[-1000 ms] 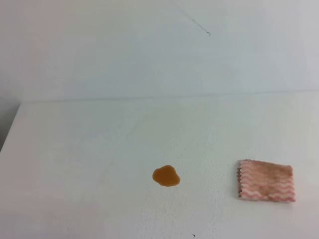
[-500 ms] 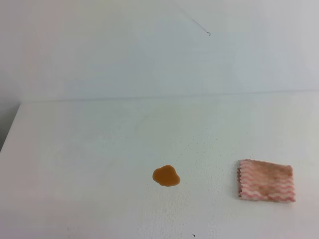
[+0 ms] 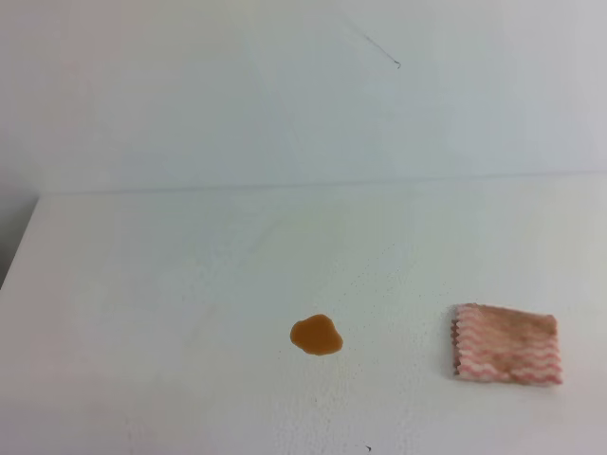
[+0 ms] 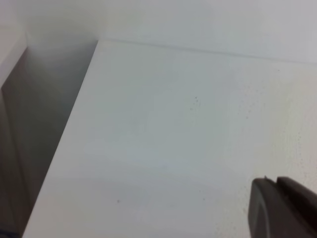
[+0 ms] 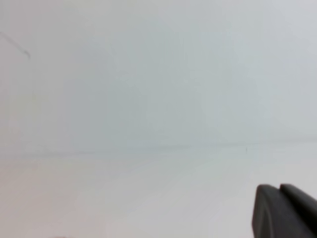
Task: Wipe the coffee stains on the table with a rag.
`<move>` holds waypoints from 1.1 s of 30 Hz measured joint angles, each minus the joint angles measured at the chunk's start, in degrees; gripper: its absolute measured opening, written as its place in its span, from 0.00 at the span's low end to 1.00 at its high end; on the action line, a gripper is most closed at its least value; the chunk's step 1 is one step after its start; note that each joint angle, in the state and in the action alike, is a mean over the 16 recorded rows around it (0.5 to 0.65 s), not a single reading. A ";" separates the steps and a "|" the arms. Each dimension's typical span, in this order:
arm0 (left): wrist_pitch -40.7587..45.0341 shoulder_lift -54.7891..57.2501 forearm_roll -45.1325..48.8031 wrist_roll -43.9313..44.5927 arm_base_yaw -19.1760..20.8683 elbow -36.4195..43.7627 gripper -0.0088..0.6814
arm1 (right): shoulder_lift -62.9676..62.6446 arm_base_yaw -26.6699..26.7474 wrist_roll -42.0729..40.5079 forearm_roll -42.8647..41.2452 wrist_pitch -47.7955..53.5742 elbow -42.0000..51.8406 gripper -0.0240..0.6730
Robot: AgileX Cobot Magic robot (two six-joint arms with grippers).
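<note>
Exterior high view: on the white table (image 3: 142, 284), the striped rag (image 3: 506, 343) lies flat, right of the coffee stain (image 3: 316, 335), well apart. It looks soft and light; I'd pinch an edge. My grippers' state: cannot tell

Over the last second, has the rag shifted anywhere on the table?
No. The rag lies in the same spot, right of the coffee stain on the table, with the same gap between them.
</note>
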 joint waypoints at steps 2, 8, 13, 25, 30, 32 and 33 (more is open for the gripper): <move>0.00 0.00 0.00 0.00 0.00 0.00 0.01 | 0.00 0.00 0.00 0.00 -3.56 0.00 0.03; 0.06 0.00 0.00 0.00 0.00 0.00 0.01 | 0.00 0.00 0.00 0.00 -16.75 0.00 0.03; 0.12 0.00 0.00 0.00 0.00 0.00 0.01 | 0.00 0.00 0.00 0.21 -25.84 0.00 0.03; 0.00 0.00 0.00 0.00 0.00 0.00 0.01 | 0.11 0.00 -1.84 5.35 -26.87 -3.71 0.03; -0.06 0.00 0.00 0.00 0.00 0.00 0.01 | 1.05 0.00 -6.07 7.31 -15.53 -10.58 0.03; -0.06 0.00 0.00 0.00 0.00 0.00 0.01 | 1.86 0.00 -7.82 7.62 -9.26 -14.17 0.03; 0.00 0.00 0.00 0.00 0.00 0.00 0.01 | 2.39 0.00 -8.69 7.64 -5.88 -16.08 0.03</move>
